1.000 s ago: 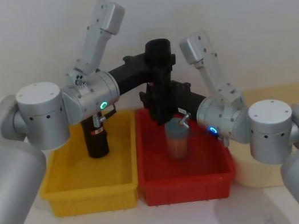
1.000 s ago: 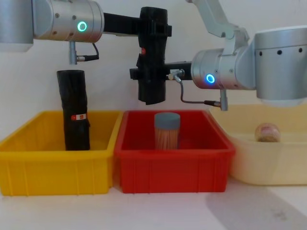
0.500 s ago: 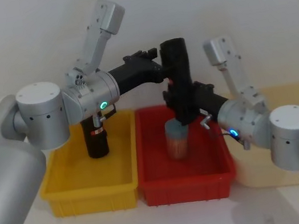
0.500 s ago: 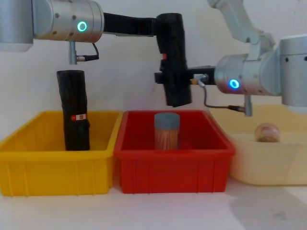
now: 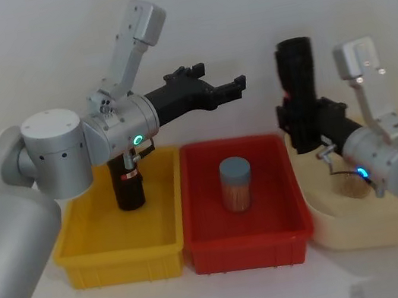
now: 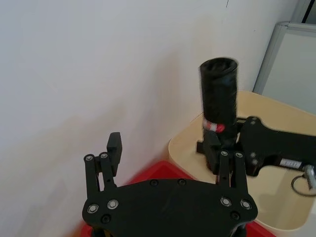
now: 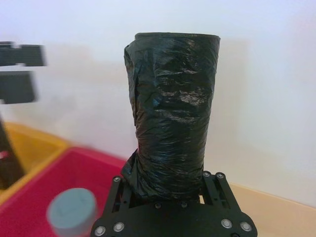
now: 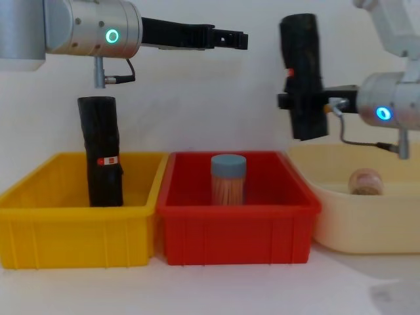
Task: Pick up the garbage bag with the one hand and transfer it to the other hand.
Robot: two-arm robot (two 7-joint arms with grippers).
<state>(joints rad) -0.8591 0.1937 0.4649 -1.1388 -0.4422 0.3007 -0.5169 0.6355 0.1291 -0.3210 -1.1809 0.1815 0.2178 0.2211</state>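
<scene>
Over the near edge of the cream tub (image 8: pixel 328 216), on the robot's right, the garbage bag (image 8: pixel 302 72) is standing upright in the air, its long axis vertical, and the other hand (image 8: pixel 303 104) with the blue ring is clamping it low on the roll, so most of its length is sticking up above the fingers. From the right wrist view the bag (image 7: pixel 173 113) is rising straight out of that gripper's jaws, crinkled and dark. The one hand (image 5: pixel 238 85), green ring glowing, is hanging out over the red bin (image 8: pixel 236 226) with its fingers spread wide and nothing between them; the roll now lies well to its right, clearly apart from it. Compared with a second ago the change is plain: then both grippers were on the bag above the red bin, and now the left one has let go while the right arm is carrying the roll off toward the tub side. The second black roll (image 8: pixel 104 151) is sitting in the yellow bin (image 8: pixel 72 230) exactly as before, so the handover looks done
</scene>
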